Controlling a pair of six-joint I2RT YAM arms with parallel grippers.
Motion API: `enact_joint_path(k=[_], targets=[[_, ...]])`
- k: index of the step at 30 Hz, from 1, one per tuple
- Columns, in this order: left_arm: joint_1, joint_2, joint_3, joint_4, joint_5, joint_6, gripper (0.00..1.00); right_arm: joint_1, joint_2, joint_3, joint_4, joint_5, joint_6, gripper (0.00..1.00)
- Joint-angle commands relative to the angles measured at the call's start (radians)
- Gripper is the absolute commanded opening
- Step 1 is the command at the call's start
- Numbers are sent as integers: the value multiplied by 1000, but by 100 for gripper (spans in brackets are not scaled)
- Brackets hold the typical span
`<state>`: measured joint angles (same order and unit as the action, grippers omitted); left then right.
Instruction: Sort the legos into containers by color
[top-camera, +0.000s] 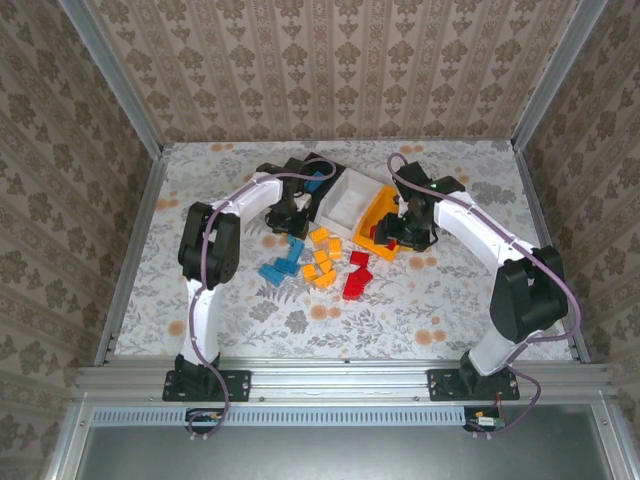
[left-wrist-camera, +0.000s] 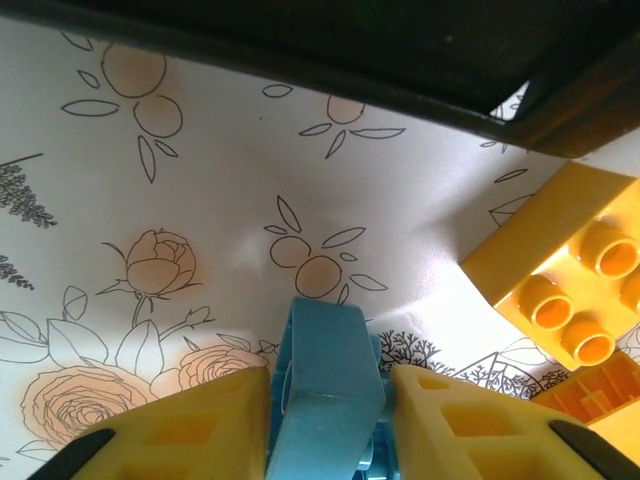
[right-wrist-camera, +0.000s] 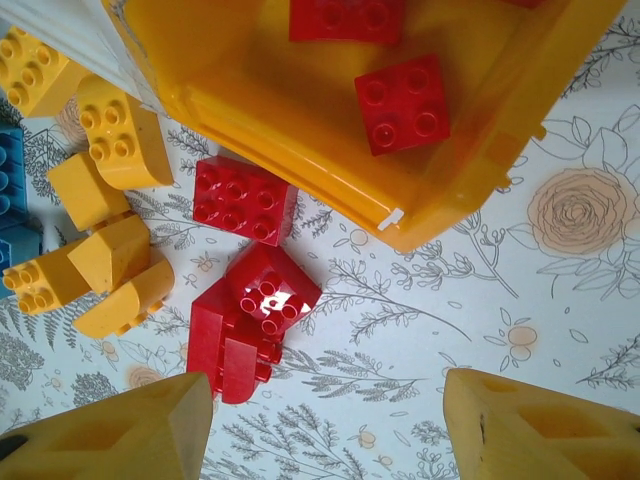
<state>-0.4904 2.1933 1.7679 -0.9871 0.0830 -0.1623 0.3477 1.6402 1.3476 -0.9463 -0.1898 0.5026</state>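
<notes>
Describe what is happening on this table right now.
The left gripper is shut on a blue brick by the black bin. The right gripper hangs open over loose red bricks beside the orange-yellow bin, which already holds red ones. Orange-yellow bricks lie unsorted between the arms.

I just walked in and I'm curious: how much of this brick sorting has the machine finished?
Partly done. Some blue bricks lie in the black bin and red ones in the orange-yellow bin; the white bin looks empty. The left tool is shut on a blue brick; the right tool hangs open over loose red bricks. A blue heap and a yellow heap also wait on the table.
</notes>
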Motion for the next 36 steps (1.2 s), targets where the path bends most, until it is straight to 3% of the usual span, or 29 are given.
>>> enact_joint_path(k=[1,6,14,20,26,33,36], targets=[[20,23,6,-5,20,25,31,7,-43,-16,-26,33,28,64],[30,6,-2,-10,33,19,16,8,-48,-18,-22,39,38,63],[134,-122,-1,-17,86,-97,15,13,-9,16,-8,30,40,63],[199,-158,85,90,231,-305,16,14,10,38,-8,25,34,63],[189,-32,249,273,381,-553,16,14,-29,26,-25,56,30,64],[149,238,689,88,383,-537,17,13,-112,-31,-41,113,42,64],[145,287,737,76,389,-550,17,13,-145,-55,-53,134,49,64]])
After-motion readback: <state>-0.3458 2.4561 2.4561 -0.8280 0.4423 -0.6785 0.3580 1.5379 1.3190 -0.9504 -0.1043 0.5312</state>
